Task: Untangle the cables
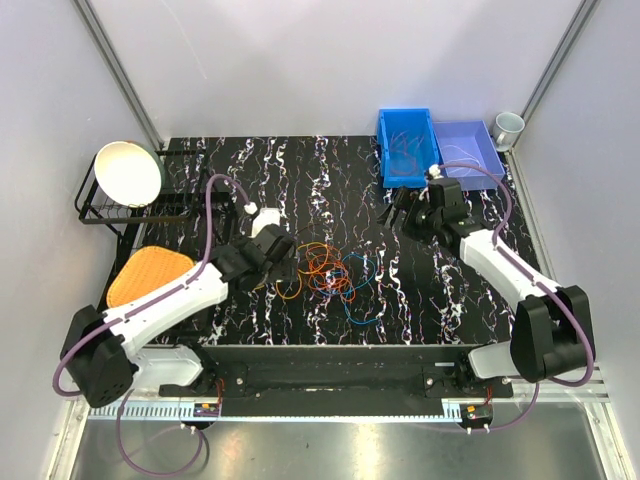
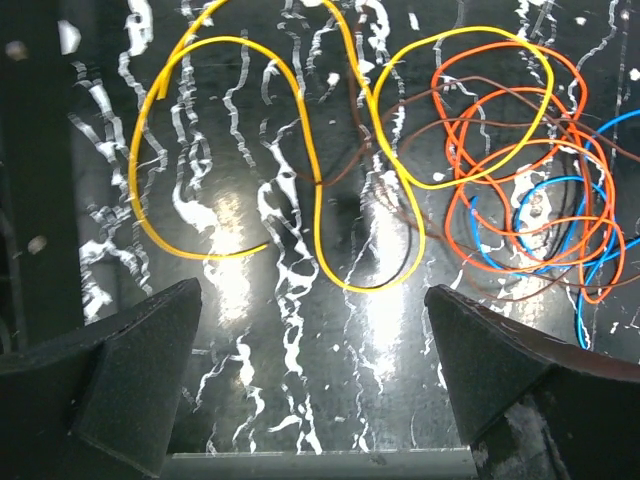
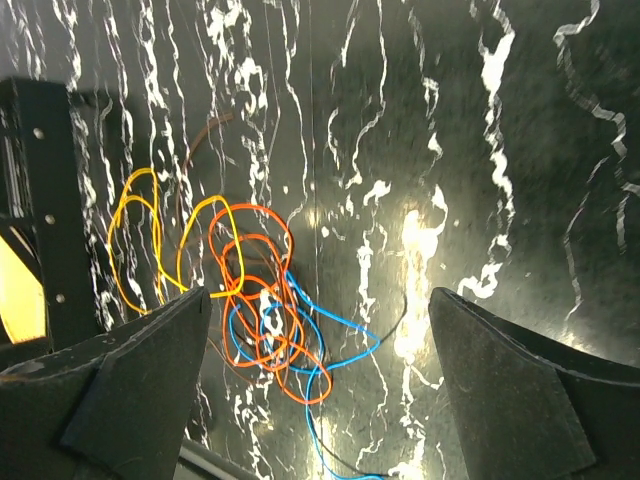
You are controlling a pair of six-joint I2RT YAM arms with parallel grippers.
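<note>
At the near edge of the black, white-veined table, the two arms reach forward from their bases. The left gripper hangs just beside the left edge of the cables, its fingers spread wide with nothing between them. In the left wrist view, the left gripper hovers over bare table just short of the cables.

The cables lie in one loose heap at the middle of the table, between the two grippers. They are thin wires: a yellow one in broad loops on the left, several orange ones coiled tightly over one another, a brown one threading through both, and blue ones on the right side. A blue strand trails toward the near edge.

Farther on, the right gripper is also wide open and empty, well apart from the heap. From the right wrist view, the right gripper looks down at the cables from the far side.

Along the far edge stand a blue bin, a paler bin, a cup, and a white bowl on a black wire rack.

From above, the yellow wire is hard to make out and the crossings cannot be traced. The left wrist view cuts the blue wires off at its right edge. In the right wrist view, a finger covers part of the heap.
</note>
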